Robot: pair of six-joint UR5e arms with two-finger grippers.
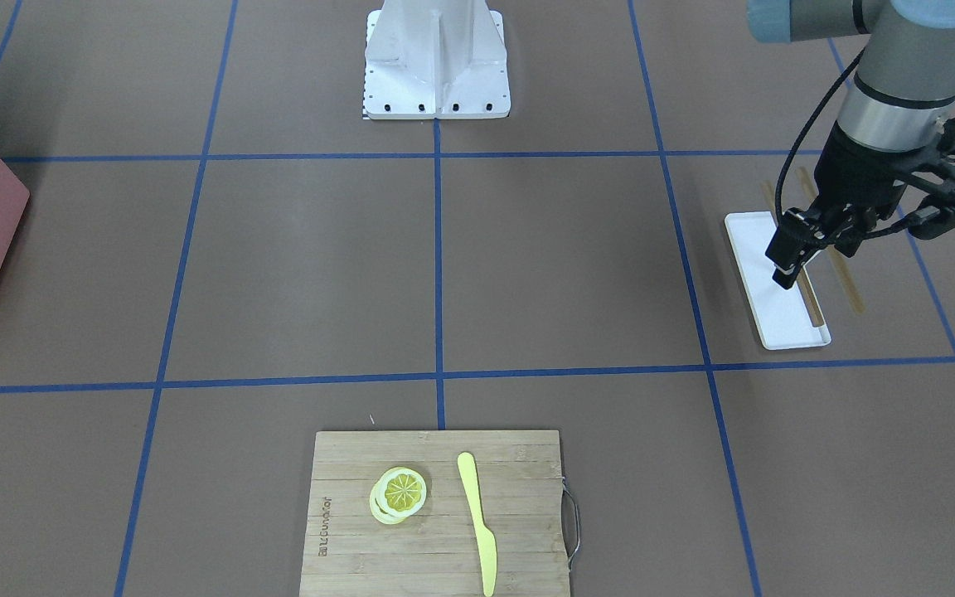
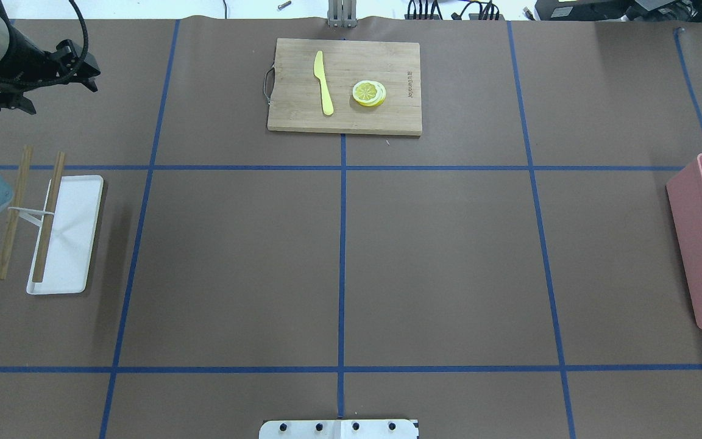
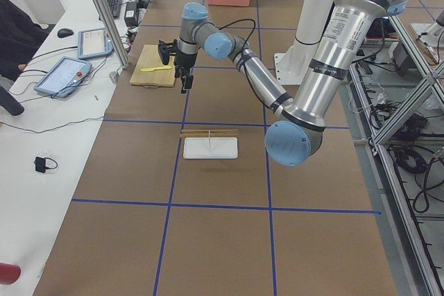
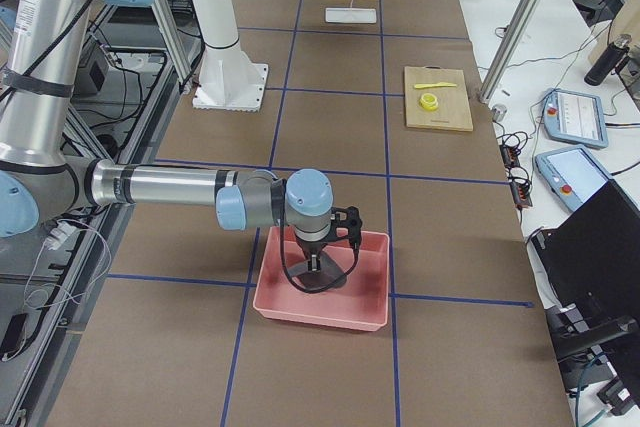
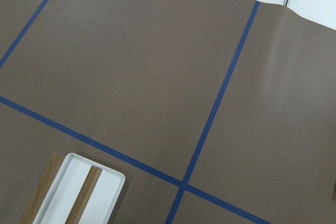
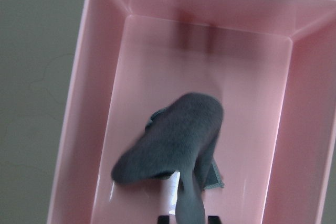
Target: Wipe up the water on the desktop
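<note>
At the robot's right end of the tabletop (image 2: 436,262) you see a pink bin (image 4: 300,312), and the right tool (image 6: 188,216) is above it. Its jaws are opening to let go of a grey cloth (image 6: 178,135). The cloth has one end at the jaws and the rest spreads out over the inside of the bin. You cannot tell from these views whether the cloth touches the bin floor.

The tabletop itself is the large brown surface with blue tape lines, and it carries all other things.

On the opposite side, the left tool (image 1: 788,269) hangs in the air above the tabletop, near a white tray (image 2: 77,244) but not touching it. Its jaws are wide open, and nothing shows between them.

One wooden chopstick (image 2: 48,213) lies in the tray. A second chopstick (image 2: 13,213) lies just beside the tray on the tabletop, almost parallel to the first.

At the far edge from the robot, in the middle, you find a bamboo cutting board (image 2: 387,116). A yellow knife (image 2: 323,82) lies on it, and lemon slices (image 2: 368,92) sit beside the knife, apart from it.
</note>
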